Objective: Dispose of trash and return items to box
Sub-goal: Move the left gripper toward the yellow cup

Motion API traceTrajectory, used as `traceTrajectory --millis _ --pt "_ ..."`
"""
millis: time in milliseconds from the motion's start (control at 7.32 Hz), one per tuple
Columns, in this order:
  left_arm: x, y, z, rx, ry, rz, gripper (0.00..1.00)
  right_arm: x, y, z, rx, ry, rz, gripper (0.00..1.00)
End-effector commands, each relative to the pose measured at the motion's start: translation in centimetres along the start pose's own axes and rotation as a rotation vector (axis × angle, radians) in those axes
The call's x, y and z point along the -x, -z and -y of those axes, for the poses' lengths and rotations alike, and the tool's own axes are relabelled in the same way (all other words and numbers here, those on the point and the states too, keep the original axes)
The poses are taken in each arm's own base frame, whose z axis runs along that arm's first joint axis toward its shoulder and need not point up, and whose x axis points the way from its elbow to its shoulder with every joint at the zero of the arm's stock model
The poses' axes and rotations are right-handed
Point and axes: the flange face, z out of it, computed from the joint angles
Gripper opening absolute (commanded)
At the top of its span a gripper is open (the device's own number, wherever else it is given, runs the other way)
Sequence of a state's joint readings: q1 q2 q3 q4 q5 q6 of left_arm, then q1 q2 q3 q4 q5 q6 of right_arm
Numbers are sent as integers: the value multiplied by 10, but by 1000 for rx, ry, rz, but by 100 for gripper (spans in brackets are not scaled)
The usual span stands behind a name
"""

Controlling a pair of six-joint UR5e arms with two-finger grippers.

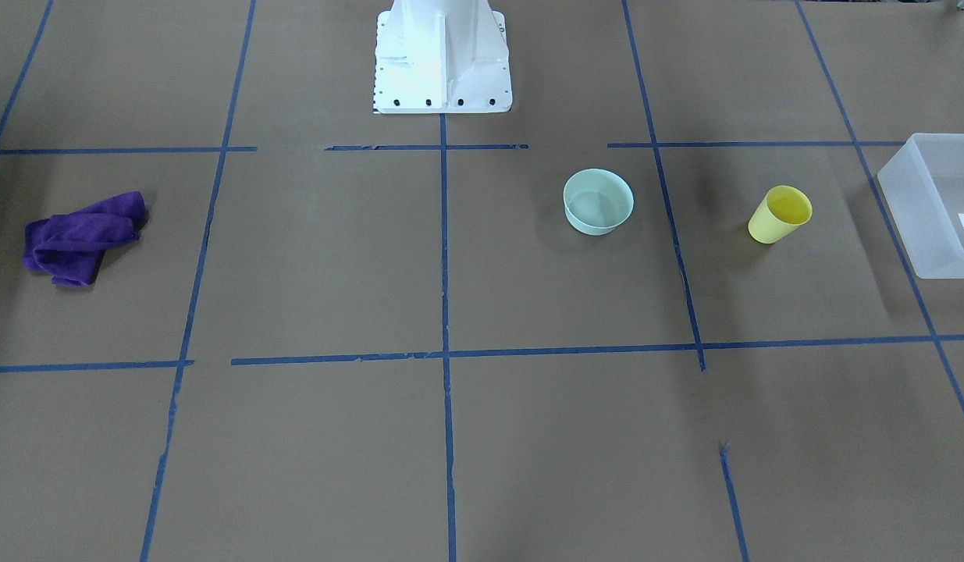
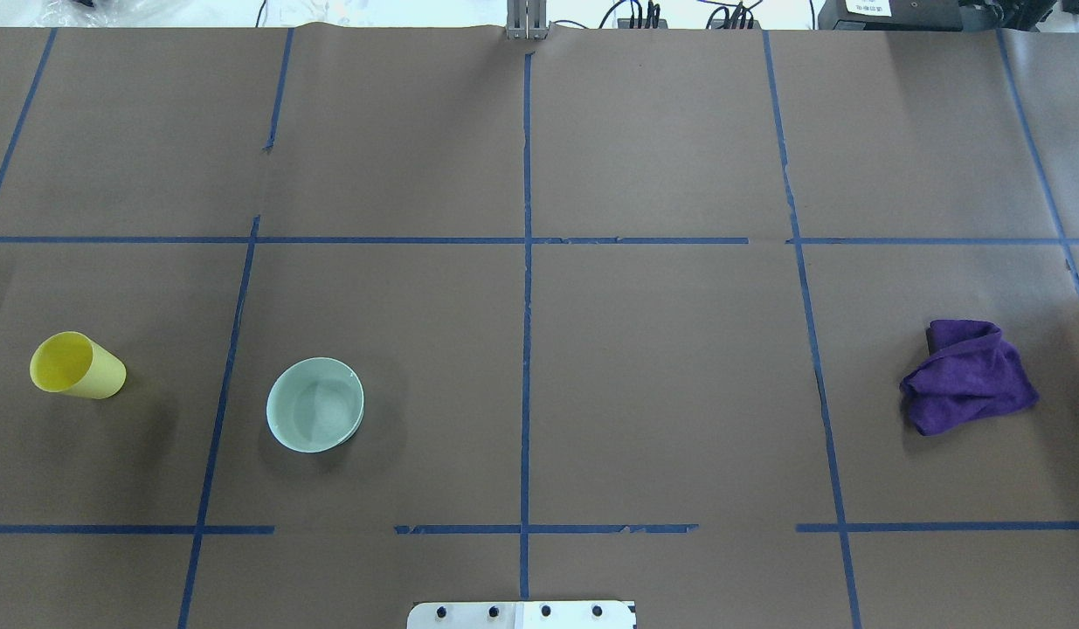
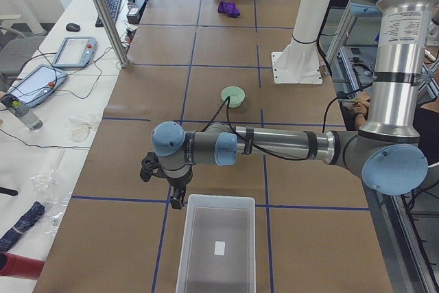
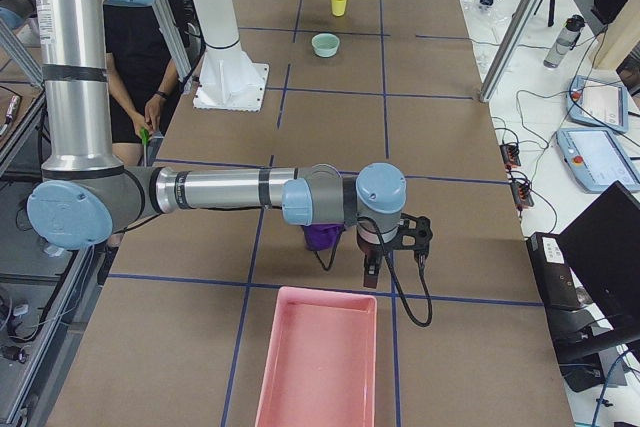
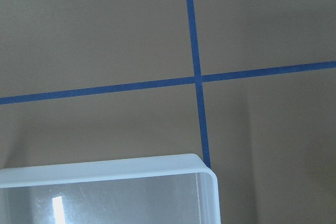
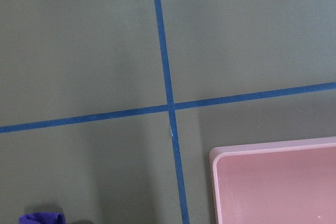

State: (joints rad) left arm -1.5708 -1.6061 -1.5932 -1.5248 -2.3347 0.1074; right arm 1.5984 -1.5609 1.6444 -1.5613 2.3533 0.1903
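The yellow cup [image 1: 780, 215] stands upright on the brown table, open end up, and also shows in the overhead view [image 2: 76, 365]. The mint-green bowl [image 1: 598, 201] sits upright nearer the middle [image 2: 315, 404]. The frosted box [image 1: 911, 226] stands at the table's end beyond the cup, with its rim in the left wrist view [image 5: 105, 169]. My left gripper [image 3: 175, 197] hangs over the table just beside the box's corner. My right gripper [image 4: 395, 262] hangs next to the purple cloth. Both show only in the side views, so I cannot tell whether they are open or shut.
A purple cloth [image 1: 83, 238] lies crumpled at the other end of the table [image 2: 967, 376]. A pink tray [image 4: 270, 387] stands beyond it, with a corner in the right wrist view [image 6: 273, 148]. The white robot base [image 1: 441, 55] stands at the table's middle edge.
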Motion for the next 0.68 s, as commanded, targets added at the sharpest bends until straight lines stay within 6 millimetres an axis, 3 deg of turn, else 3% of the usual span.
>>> traceTrajectory --millis 0,410,547 --pt "-4 5 2 -9 -7 1 100 0 0 0 -2 2 -3 100" --pt "-55 56 9 -112 -93 -1 100 10 10 1 -20 17 4 100" --pt "-68 52 1 -114 -23 -42 100 12 9 0 -19 21 5 100"
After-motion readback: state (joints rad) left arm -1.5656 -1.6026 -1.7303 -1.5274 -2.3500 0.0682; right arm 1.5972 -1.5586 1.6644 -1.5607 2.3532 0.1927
